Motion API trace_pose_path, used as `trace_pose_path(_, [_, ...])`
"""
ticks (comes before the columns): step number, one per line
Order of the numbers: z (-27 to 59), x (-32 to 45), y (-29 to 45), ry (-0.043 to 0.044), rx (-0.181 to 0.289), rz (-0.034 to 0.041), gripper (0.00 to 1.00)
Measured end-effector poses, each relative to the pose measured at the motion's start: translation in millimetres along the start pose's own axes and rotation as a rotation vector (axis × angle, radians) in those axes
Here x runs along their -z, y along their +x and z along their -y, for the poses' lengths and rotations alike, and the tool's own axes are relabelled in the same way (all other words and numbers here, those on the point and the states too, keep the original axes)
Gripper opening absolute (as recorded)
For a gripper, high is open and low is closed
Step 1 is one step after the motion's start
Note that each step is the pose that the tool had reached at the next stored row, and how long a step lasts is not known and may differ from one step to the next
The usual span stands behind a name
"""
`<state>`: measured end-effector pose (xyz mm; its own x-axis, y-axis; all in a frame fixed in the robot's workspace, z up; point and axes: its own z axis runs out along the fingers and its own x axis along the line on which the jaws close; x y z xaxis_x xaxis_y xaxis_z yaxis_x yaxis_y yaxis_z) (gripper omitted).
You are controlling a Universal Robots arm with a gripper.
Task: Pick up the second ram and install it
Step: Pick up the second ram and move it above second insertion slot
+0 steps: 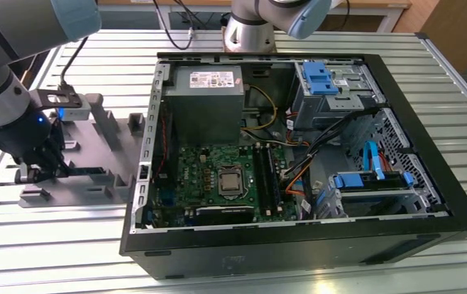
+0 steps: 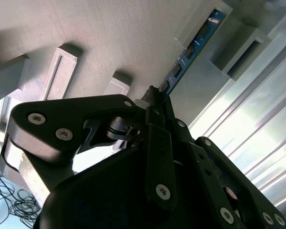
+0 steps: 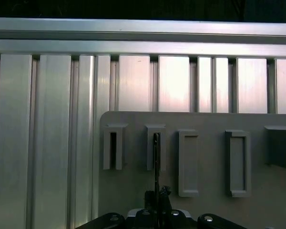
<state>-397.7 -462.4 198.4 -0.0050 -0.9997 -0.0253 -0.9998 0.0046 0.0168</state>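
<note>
Two black fingers (image 3: 165,192) of the claw (image 2: 156,98) are drawn in close on one end of the second ram (image 2: 195,45), gripping the thin green-blue strip between them. In the first wrist view the second ram (image 3: 156,152) shows edge-on as a dark line. It runs from the claw (image 3: 157,194) into the slot of an upright post (image 3: 156,143) on the grey fixture (image 3: 126,191).

A second slotted post (image 3: 113,148) stands just beside that one. Two wider posts (image 3: 188,162) stand on its other side, further apart, with flat grey plate between them all. Past the posts the fixture ends in a rounded corner and a straight edge. Beyond that edge the ribbed aluminium counter (image 3: 52,143) runs bare to a raised rail.

In the exterior view the claw (image 1: 45,168) hangs low over the fixture (image 1: 106,184) at the exterior view's left, and the strip (image 1: 84,170) lies level from it. The side of the fixture towards the exterior view's right sits just beside the wall of the open black computer case (image 1: 299,245). Bare counter (image 1: 70,245) shows in front of the fixture.

Inside the case the green motherboard (image 1: 217,177) lies flat. It is walled in by the case rim, a grey power supply (image 1: 205,101) behind it, and cables and blue-tabbed drive bays (image 1: 364,184) to the exterior view's right.
</note>
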Motion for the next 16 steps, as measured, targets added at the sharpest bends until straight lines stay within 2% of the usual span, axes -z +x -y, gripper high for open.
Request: trace_pose_path(16, [-0.1, 3.4, -0.1, -0.0001, 0.000, -0.0001, 0.14])
